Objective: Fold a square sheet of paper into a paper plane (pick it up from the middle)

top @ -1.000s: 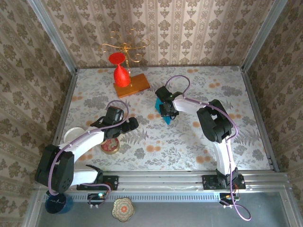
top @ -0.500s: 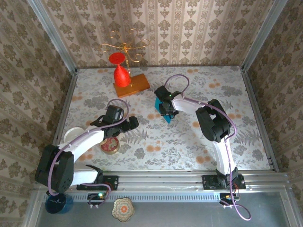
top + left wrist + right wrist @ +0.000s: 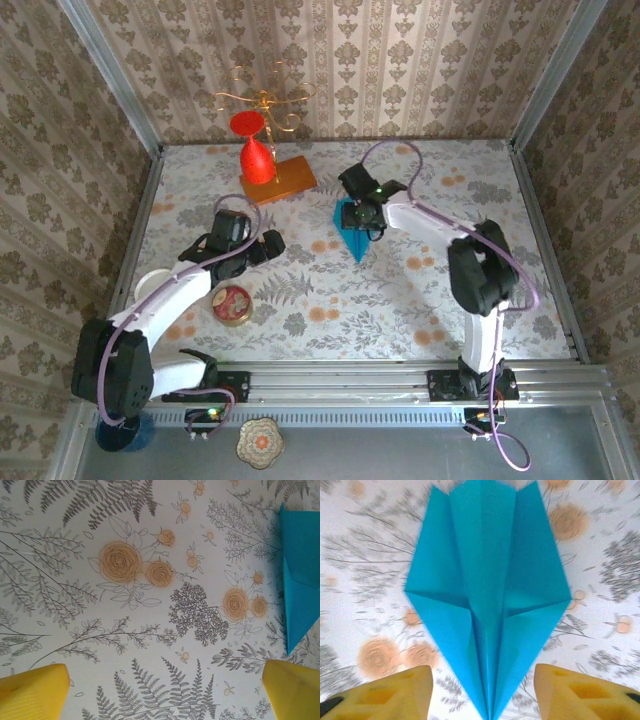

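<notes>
— What moved?
— The left gripper (image 3: 262,245) went up, away from the round tin (image 3: 232,305). The right gripper (image 3: 360,213) backed off the paper plane (image 3: 353,238), and its fingers (image 3: 395,690) spread.
— How are things now?
— The left gripper is wide open over the flowery table (image 3: 330,300), holding nothing. The blue paper plane lies flat in the middle of the table, with its pointy end toward the arms. The right gripper's fingers are apart, one on each side of that point, and they aren't squeezing it.
</notes>
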Available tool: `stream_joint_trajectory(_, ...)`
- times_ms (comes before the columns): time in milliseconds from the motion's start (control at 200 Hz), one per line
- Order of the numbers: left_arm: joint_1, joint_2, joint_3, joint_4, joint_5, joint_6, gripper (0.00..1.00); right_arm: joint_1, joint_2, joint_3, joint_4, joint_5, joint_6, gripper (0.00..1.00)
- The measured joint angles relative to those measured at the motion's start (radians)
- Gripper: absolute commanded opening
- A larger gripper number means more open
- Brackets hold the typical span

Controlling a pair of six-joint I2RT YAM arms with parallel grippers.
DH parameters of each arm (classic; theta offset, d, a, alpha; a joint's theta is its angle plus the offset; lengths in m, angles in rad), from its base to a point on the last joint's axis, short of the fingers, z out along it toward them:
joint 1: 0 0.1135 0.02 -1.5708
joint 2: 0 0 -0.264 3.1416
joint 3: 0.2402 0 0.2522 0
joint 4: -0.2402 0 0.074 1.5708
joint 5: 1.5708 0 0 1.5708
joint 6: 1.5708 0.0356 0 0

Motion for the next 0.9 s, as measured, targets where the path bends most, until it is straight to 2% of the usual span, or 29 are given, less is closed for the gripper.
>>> stream_joint_trajectory(235,0.096,-0.083,0.008,-0.045,-0.092,0.081,1.00,-0.070,-0.351,-0.246,0.104,0.061,-0.010,0.73)
stream_joint_trajectory(495,0.212,-0.157,-0.008,0.017,-0.261,0.233,1.00,-0.257,-0.676,-0.600,0.254,0.214,-0.063,0.85)
stream_joint_trajectory(695,0.343,-0.154,-0.114,0.221,-0.309,0.321,1.00,-0.380,-0.749,-0.812,0.439,0.318,-0.154,0.88)
stream_joint_trajectory(900,0.379,-0.079,-0.209,0.464,-0.323,0.451,1.00,-0.434,-0.727,-0.993,0.681,0.325,-0.261,0.89)
